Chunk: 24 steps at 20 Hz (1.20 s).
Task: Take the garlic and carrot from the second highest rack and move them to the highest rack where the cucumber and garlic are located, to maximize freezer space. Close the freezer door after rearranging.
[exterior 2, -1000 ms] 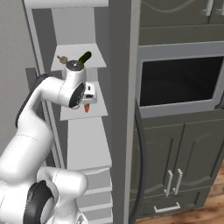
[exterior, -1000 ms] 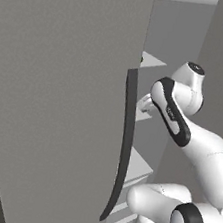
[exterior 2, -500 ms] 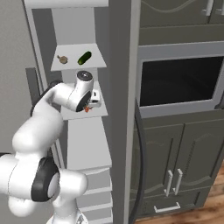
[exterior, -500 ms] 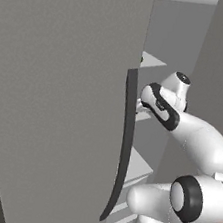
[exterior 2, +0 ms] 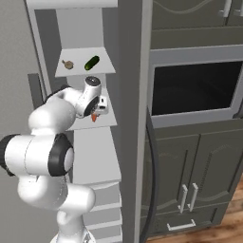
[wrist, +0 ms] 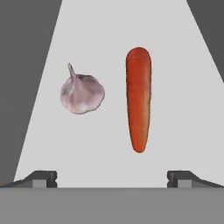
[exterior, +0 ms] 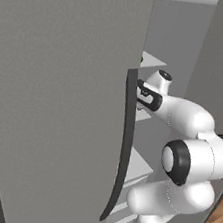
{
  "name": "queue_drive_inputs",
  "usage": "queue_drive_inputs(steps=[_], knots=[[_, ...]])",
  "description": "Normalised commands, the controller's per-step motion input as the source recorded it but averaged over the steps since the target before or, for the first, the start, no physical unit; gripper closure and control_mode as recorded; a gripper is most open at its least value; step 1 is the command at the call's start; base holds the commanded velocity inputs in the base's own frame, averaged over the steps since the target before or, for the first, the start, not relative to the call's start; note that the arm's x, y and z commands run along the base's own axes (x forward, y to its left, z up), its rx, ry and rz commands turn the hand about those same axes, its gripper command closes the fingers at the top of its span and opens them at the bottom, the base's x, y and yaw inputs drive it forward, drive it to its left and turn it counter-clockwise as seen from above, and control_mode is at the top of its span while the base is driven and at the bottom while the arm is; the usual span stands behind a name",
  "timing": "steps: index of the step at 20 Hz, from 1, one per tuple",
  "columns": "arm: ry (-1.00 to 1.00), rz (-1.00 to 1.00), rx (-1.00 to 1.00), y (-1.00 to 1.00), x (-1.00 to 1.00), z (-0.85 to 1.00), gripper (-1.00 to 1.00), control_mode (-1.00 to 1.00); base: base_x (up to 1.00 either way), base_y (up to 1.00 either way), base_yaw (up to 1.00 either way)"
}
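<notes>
Pale grey shelves fill the open freezer (exterior 2: 128, 118). On the second highest rack (wrist: 113, 148) a garlic bulb (wrist: 82, 92) and the carrot (wrist: 138, 98) lie side by side, apart. The arm reaches in level, its gripper (wrist: 112, 177) spread wide and empty before them. The cucumber (exterior 2: 91, 62) and another garlic (exterior 2: 68, 64) rest on the highest rack (exterior 2: 107, 70). The freezer door (exterior: 59, 100) stands open beside the arm.

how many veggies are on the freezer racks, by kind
garlic: 2, one on the highest rack at, one on the second highest rack at
carrot: 1
cucumber: 1
total: 4
</notes>
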Motion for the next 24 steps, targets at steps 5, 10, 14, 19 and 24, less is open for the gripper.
queue_drive_inputs(steps=[5,10,14,19,24], knots=[[0.08,0.0,0.06,0.0,0.6,-0.17,-1.0,-1.0,0.0,0.0,0.0],[0.08,0.0,0.01,0.0,0.54,-0.24,-1.0,-1.0,0.0,0.0,0.0],[0.03,0.0,0.0,0.05,0.41,-0.28,-1.0,-1.0,0.0,0.0,0.0],[0.0,0.0,0.0,0.14,0.15,-0.25,-1.0,-1.0,0.0,0.0,0.0],[0.01,0.0,0.0,0.24,0.26,-0.27,1.0,-1.0,0.0,0.0,0.0]])
